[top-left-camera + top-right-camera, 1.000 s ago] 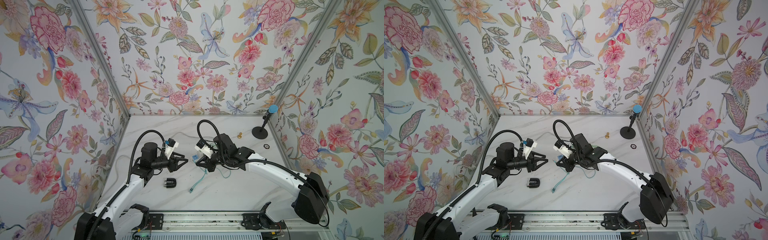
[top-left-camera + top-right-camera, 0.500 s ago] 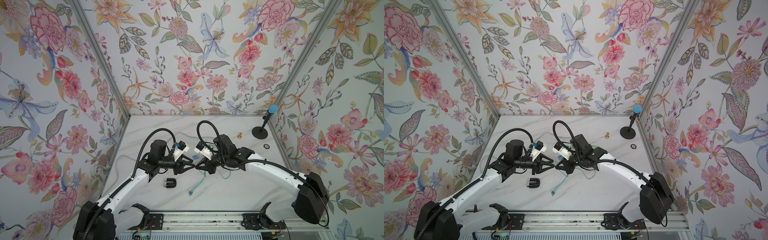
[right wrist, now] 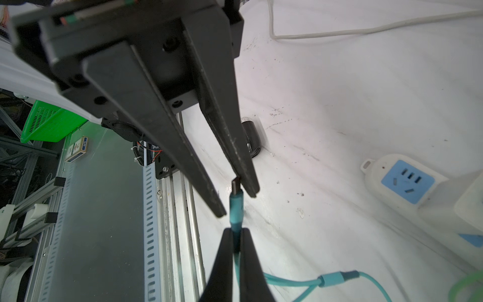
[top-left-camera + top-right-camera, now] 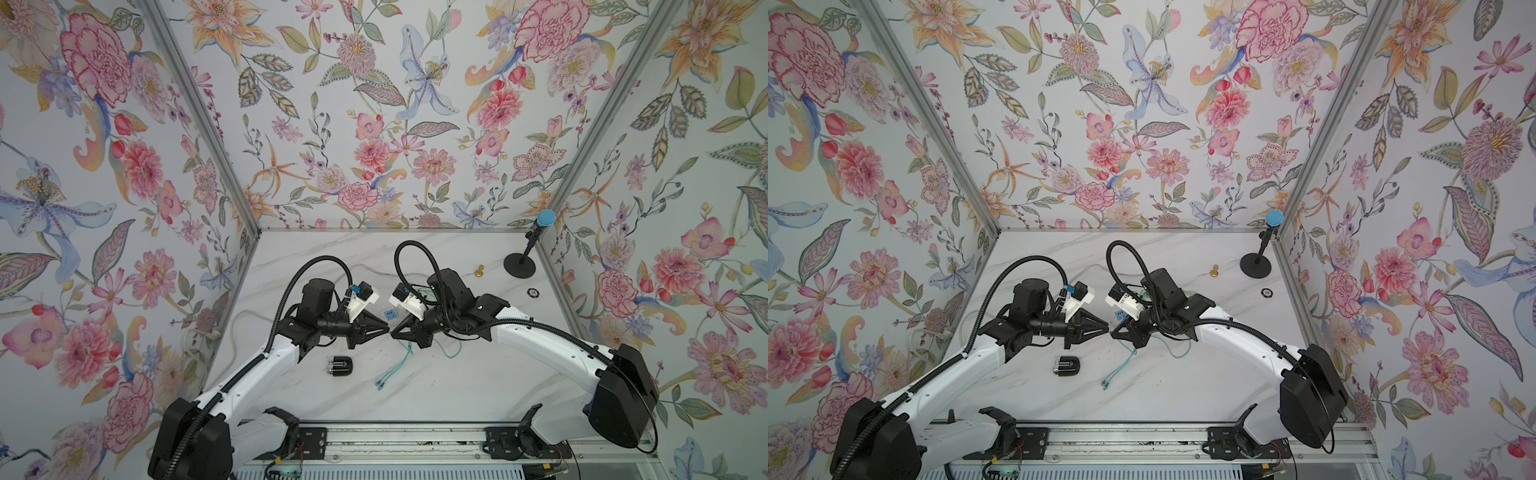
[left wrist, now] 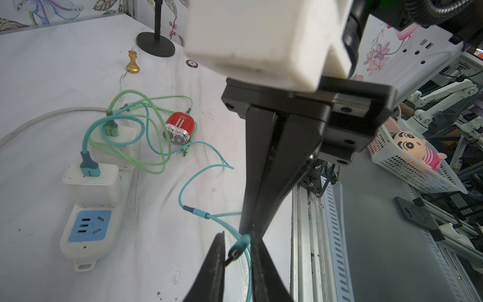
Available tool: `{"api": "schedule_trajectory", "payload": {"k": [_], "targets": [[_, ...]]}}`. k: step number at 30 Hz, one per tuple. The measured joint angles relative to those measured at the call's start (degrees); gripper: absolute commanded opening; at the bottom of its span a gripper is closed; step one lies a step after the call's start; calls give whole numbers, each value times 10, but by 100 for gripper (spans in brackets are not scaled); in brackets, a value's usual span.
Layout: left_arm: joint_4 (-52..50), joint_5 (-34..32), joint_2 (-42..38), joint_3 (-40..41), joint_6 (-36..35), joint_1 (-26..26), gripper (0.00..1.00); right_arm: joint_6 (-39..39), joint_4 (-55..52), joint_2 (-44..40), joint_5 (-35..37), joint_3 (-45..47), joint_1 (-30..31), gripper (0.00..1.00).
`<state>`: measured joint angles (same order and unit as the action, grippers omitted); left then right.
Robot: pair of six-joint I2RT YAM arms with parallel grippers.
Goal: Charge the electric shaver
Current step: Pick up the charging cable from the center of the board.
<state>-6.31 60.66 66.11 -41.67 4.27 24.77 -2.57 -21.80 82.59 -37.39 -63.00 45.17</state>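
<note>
My right fingers (image 3: 220, 264) clamp the teal cable plug (image 3: 236, 209); left fingers (image 3: 232, 157) narrow, straddling its tip, gap visible.

Black shaver (image 3: 254, 146) mostly hidden behind left end effector (image 3: 236, 203); power strip (image 3: 376, 180) cropped at view edge.

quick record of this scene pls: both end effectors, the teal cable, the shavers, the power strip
left end effector: jaws narrowly apart around the plug tip, not clamped
right end effector: shut on the teal cable just behind its plug
teal cable: one end lifted between both end effectors, the other end in a white charger
power strip: carries the charger; blue socket face free
black shaver: lying apart from the cable, untouched
red shaver: lying beside green cable loops
</note>
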Motion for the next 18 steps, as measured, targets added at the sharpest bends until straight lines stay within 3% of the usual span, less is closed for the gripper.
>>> {"api": "schedule_trajectory", "payload": {"k": [6,12,14,18], "targets": [[2,7,0,0,2,0,0,-6,-7,0,1,-1,-2,0],[9,7,0,0,2,0,0,-10,-11,0,3,-4,-3,0],[10,7,0,0,2,0,0,-11,-10,0,3,-4,-3,6],[10,13,0,0,2,0,0,-16,-9,0,5,-4,-7,29]]}}
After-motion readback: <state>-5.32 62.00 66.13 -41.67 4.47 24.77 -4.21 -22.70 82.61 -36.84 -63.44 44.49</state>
